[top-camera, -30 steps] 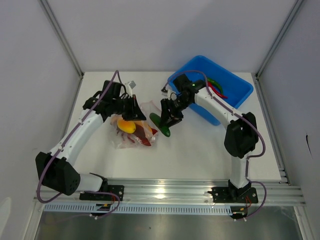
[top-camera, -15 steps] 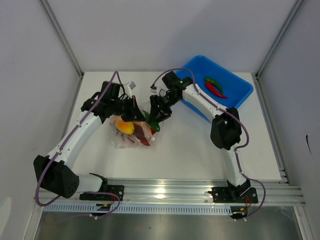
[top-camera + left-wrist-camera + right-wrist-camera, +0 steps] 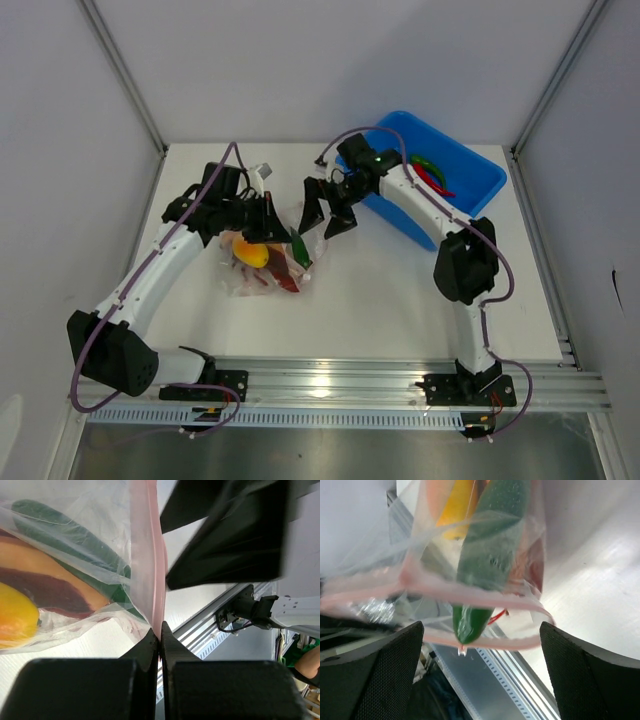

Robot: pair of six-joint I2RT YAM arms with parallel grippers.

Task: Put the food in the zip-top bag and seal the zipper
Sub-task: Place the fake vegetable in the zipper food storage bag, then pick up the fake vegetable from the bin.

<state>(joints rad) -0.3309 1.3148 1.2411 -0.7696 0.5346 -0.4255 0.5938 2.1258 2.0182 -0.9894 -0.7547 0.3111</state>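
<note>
Overhead, white table between seemingly grey walls; left claw tight on zipper, right claw agape.

A blue plastic bin sits at the far right of my white table, turned askew to its edges. A silvery metal rail runs along the near edge, and pale grey walls close in the other sides.

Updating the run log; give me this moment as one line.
left hand: shut on zipper | right hand: open at bag mouth | cucumber: in bag, tip at mouth | bin: two chilies
</note>
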